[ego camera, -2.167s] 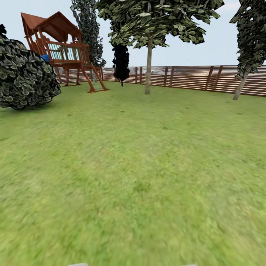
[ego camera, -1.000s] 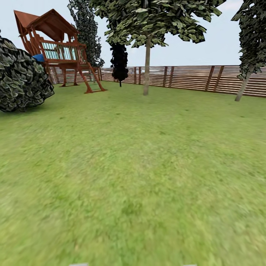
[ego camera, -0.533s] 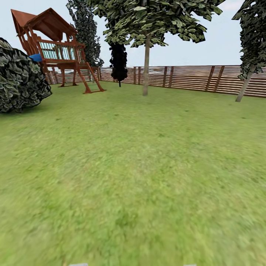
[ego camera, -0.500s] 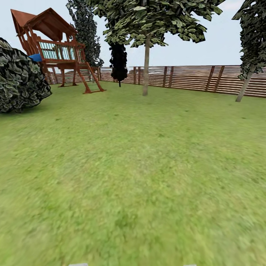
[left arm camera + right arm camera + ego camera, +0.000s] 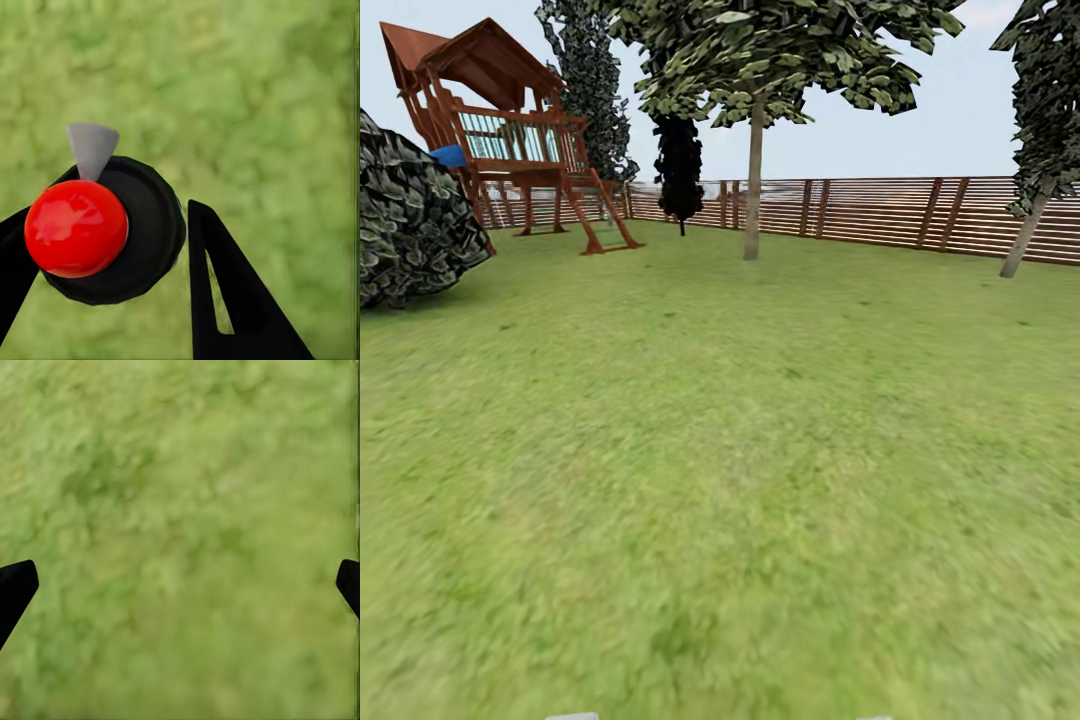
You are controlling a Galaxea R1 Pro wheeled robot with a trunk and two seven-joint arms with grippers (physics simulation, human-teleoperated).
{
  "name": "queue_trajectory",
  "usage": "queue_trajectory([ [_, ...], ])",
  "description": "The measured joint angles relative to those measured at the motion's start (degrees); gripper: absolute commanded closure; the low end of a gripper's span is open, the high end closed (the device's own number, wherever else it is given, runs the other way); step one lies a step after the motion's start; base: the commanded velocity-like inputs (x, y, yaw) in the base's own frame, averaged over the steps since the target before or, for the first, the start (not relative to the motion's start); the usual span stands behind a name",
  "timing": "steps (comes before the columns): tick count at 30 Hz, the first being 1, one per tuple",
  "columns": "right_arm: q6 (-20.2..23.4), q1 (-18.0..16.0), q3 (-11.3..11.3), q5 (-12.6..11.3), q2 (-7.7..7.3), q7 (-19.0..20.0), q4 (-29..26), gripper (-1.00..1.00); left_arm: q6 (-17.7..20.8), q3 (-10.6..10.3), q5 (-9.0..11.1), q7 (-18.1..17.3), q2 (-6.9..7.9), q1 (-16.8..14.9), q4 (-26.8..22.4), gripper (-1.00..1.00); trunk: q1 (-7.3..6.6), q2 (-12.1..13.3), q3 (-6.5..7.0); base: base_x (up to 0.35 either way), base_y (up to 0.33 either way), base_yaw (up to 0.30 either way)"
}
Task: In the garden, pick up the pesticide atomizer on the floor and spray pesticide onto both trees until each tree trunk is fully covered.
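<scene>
In the left wrist view my left gripper (image 5: 105, 229) is shut on the pesticide atomizer (image 5: 139, 240). It is seen end-on as a black round body with a glossy red dome and a small grey nozzle. One black finger (image 5: 217, 300) presses its side, over grass. My right gripper (image 5: 180, 585) is open, its black fingertips (image 5: 15, 589) far apart above bare lawn. In the head view the garden lawn (image 5: 720, 450) stretches ahead. Far off at the right by the fence stands a tree with a leaning grey-brown trunk (image 5: 1022, 235). A straight, slim-trunked tree (image 5: 752, 180) stands mid-lawn. No pesticide cloud shows.
A brown slat fence (image 5: 860, 210) closes the far side. A red wooden playhouse with a ladder (image 5: 510, 140) and a big dark bush (image 5: 410, 230) stand at the left. A dark narrow shrub (image 5: 680, 165) stands by the fence. Open grass lies between me and them.
The whole head view has shifted: playhouse and bush slid left and the fence line came slightly nearer, so the camera moved. Nothing in the garden itself moved.
</scene>
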Motion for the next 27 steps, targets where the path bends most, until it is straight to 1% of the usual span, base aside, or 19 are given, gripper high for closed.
queue_trajectory([
  [27,0.0,0.0,0.0,0.0,0.02,0.0,0.0,-1.00,0.0,0.0,0.0,0.0,0.00,0.0,0.0,1.00,0.00,0.0,0.00,0.293,-0.145,0.000],
])
